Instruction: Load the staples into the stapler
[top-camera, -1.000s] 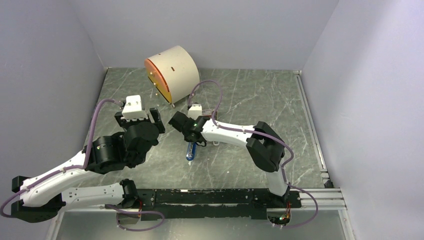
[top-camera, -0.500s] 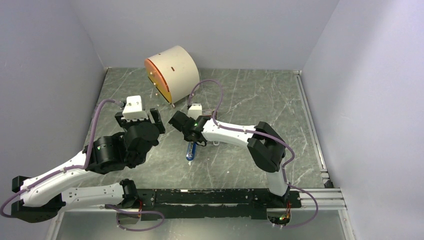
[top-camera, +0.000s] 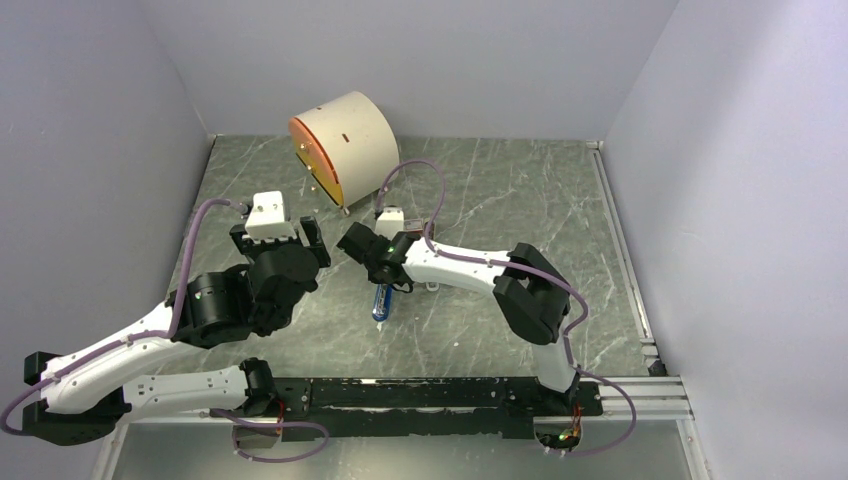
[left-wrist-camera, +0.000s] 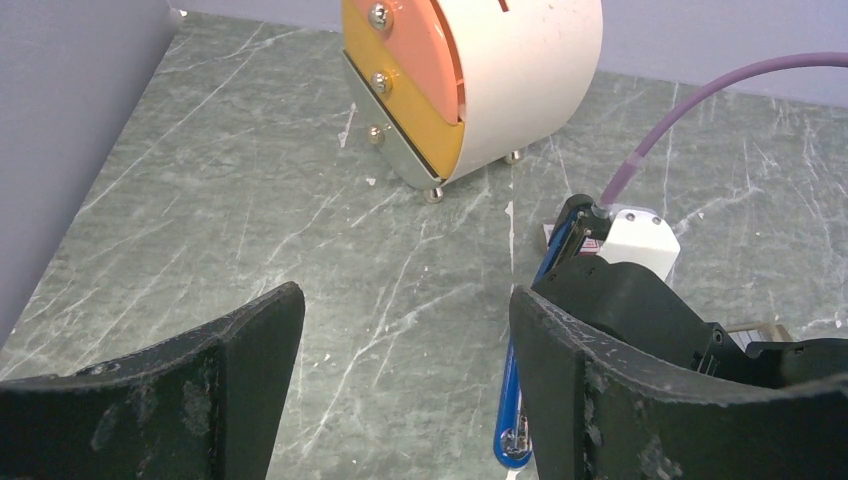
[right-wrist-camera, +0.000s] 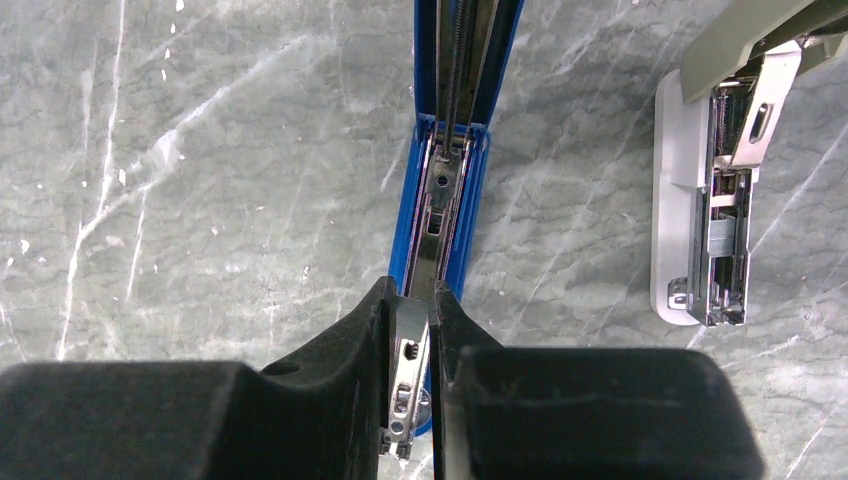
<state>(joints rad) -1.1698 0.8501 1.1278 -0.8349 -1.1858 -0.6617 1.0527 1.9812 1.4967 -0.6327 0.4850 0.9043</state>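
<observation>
Even bright light, soft shadows, sharp

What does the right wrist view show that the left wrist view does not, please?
Only the right wrist: the right end effector pinching a metal strip, plus the open inside of a grey stapler. Only the left wrist: the round drawer box and the open left end effector. Both: the blue stapler on the table.

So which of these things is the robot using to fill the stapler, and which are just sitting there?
For the job:
blue stapler, lying open with its metal channel showing
staples, the small silvery strip pinched in the right gripper

Just lying about:
round cream drawer box with orange and yellow fronts
grey-white stapler, beside the blue one
</observation>
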